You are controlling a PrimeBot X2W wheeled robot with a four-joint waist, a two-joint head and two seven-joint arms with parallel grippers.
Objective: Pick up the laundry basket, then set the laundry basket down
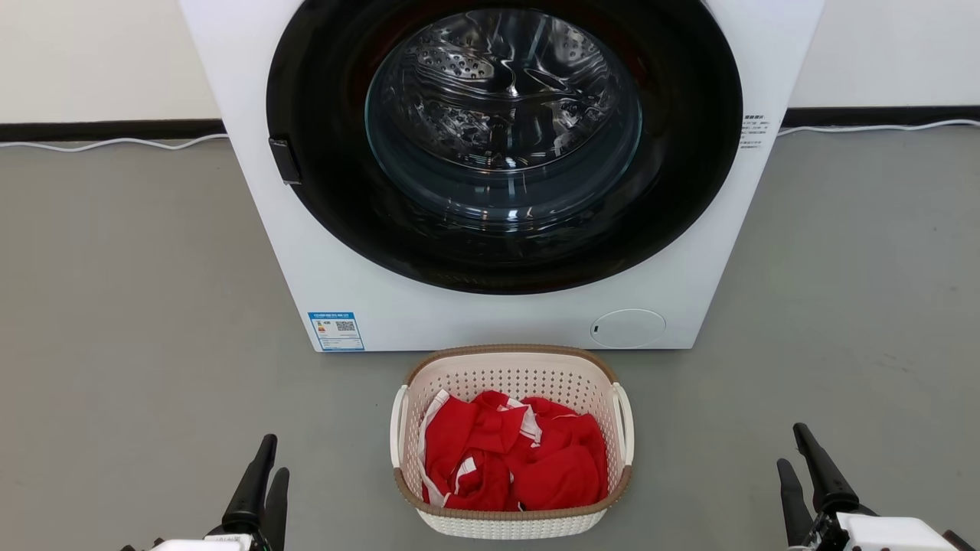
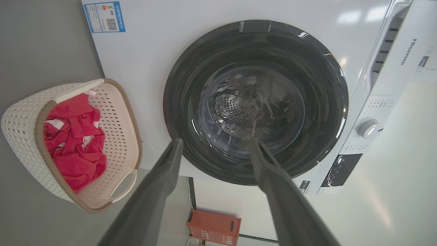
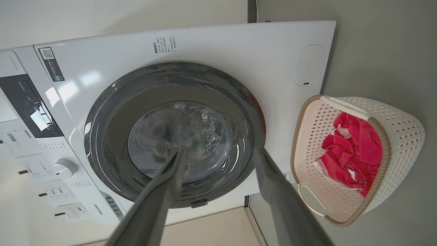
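The laundry basket point(image 1: 511, 375) is cream-white and perforated, with a brown rim and white loop handles. It stands upright on the grey floor just in front of the washing machine and holds red clothes point(image 1: 513, 459). My left gripper point(image 1: 274, 457) hovers low to the basket's left, clear of it, fingers apart and empty. My right gripper point(image 1: 791, 445) is low on the right, farther from the basket, also open and empty. The left wrist view shows the basket point(image 2: 20, 126) off to one side of my left gripper point(image 2: 215, 142). In the right wrist view the basket point(image 3: 399, 136) lies beside my right gripper point(image 3: 220, 150).
A white front-loading washing machine point(image 1: 689, 291) with a round dark glass door point(image 1: 501, 130) stands right behind the basket. A white cable point(image 1: 115, 143) runs along the wall base. An orange box point(image 2: 213, 227) sits beside the machine. Grey floor stretches on both sides.
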